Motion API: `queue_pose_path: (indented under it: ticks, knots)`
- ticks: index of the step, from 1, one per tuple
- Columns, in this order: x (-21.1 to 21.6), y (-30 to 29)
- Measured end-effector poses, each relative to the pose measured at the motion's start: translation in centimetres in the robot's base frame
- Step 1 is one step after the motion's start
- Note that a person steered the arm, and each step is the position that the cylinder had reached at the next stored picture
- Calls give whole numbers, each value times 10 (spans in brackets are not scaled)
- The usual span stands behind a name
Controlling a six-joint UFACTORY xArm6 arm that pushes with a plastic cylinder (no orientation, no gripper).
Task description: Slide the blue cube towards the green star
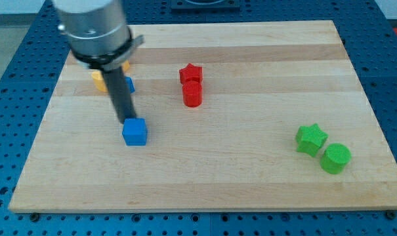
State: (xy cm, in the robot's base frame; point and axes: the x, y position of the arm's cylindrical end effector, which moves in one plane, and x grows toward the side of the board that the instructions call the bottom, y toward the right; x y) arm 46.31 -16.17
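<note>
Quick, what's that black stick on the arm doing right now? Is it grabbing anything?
End effector: a plain rod, no jaws, holding nothing. My tip sits at the blue cube's upper-left edge; actual contact cannot be told.

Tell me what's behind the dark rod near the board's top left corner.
Partly hidden behind my rod: a yellow block and a small blue block. Their shapes are covered. My tip touches the blue cube.
</note>
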Motion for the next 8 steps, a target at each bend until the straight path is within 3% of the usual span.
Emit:
queue_pose_path:
  ticks: [2,3,8]
  knots:
    - [34,-6]
    - [34,25]
    - [34,271]
